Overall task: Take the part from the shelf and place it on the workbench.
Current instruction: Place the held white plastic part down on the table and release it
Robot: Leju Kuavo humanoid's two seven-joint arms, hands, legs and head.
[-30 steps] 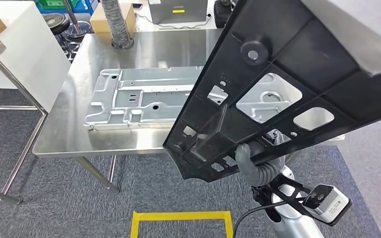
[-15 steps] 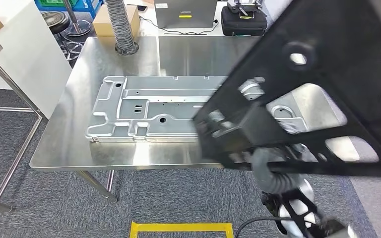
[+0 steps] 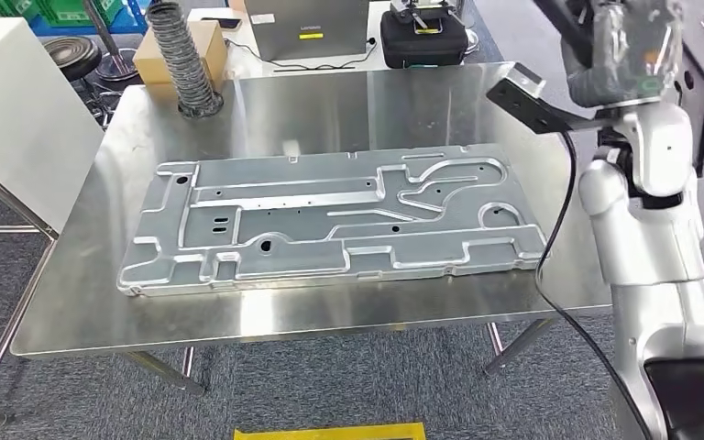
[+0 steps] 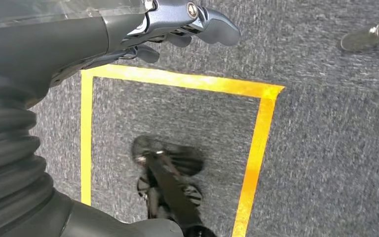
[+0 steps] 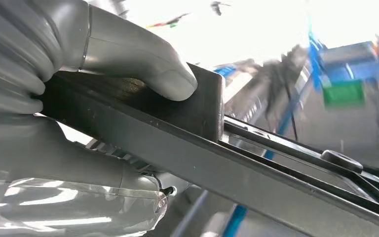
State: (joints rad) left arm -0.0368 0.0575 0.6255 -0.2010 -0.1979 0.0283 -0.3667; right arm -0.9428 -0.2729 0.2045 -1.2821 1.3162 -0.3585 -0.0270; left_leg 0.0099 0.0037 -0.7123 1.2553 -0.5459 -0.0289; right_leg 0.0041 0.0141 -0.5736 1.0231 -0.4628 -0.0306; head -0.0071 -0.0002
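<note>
Right wrist view shows the right hand point(image 5: 64, 94) clamped on the edge of a black part point(image 5: 237, 168), thick grey thumb point(image 5: 143, 66) pressed on one face and the rest of the hand under the other, the part held up against a blurred bright background. Left wrist view has the left hand point(image 4: 177, 24) empty, fingers open and extended, hanging above grey carpet point(image 4: 325, 148) and yellow floor tape point(image 4: 256, 143). Head view takes in the steel workbench point(image 3: 330, 101) carrying a large stamped metal panel point(image 3: 330, 220), with the raised right arm point(image 3: 651, 211) beside the table's right end.
</note>
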